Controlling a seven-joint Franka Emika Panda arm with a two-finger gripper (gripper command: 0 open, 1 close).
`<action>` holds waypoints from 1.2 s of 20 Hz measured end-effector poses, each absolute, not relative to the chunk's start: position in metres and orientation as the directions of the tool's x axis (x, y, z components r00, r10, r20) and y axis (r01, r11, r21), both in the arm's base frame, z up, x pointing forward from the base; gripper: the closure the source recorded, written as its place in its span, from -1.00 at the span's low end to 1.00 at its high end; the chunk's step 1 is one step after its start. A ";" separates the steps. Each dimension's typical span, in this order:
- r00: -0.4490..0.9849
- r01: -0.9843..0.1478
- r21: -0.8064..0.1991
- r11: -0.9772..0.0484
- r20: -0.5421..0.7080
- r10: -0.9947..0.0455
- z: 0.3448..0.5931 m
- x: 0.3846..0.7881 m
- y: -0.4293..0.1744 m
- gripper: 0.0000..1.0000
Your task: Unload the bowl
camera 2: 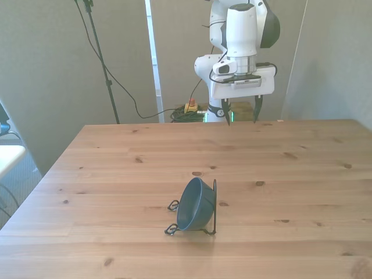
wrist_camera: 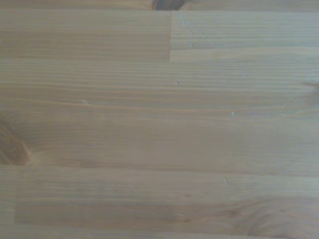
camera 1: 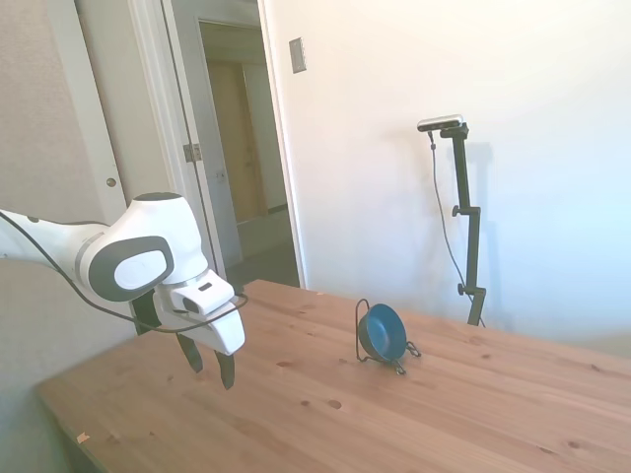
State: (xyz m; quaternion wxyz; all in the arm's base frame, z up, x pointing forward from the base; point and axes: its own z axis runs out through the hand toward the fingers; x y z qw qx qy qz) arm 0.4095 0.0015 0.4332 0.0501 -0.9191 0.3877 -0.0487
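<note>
The small dark-blue bowl (camera 1: 383,331) (camera 2: 193,205) stands on its edge in a thin black wire rack (camera 1: 361,330) (camera 2: 214,206), near the middle of the wooden table (camera 2: 290,192). My gripper (camera 2: 240,114) (camera 1: 208,366) hangs open above the table's far edge, well away from the bowl, with nothing between its fingers. In the side view the bowl's lighter inside faces the camera. The wrist view holds only bare wood (wrist_camera: 159,129).
An open doorway (camera 1: 242,148) and white walls lie beyond the table in the side view. Cables (camera 2: 174,113) and a red-and-yellow box (camera 2: 190,107) lie on the floor behind the table in the front view.
</note>
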 end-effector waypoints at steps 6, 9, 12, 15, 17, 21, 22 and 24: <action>0.698 -0.698 -0.155 -0.699 0.070 -0.712 0.443 0.414 -0.008 -1.00; 0.718 -0.667 -0.188 -0.721 0.096 -0.689 0.458 0.420 -0.030 -1.00; 0.754 -0.618 -0.208 -0.758 0.119 -0.647 0.472 0.433 -0.061 -1.00; 0.752 -0.611 -0.217 -0.761 0.142 -0.644 0.480 0.459 -0.092 -1.00; 0.746 -0.614 -0.221 -0.758 0.150 -0.648 0.484 0.481 -0.106 -1.00; 0.750 -0.597 -0.252 -0.762 0.161 -0.641 0.490 0.526 -0.121 -1.00; 0.756 -0.587 -0.264 -0.766 0.162 -0.635 0.491 0.535 -0.123 -1.00; 0.766 -0.570 -0.279 -0.773 0.161 -0.623 0.489 0.554 -0.129 -1.00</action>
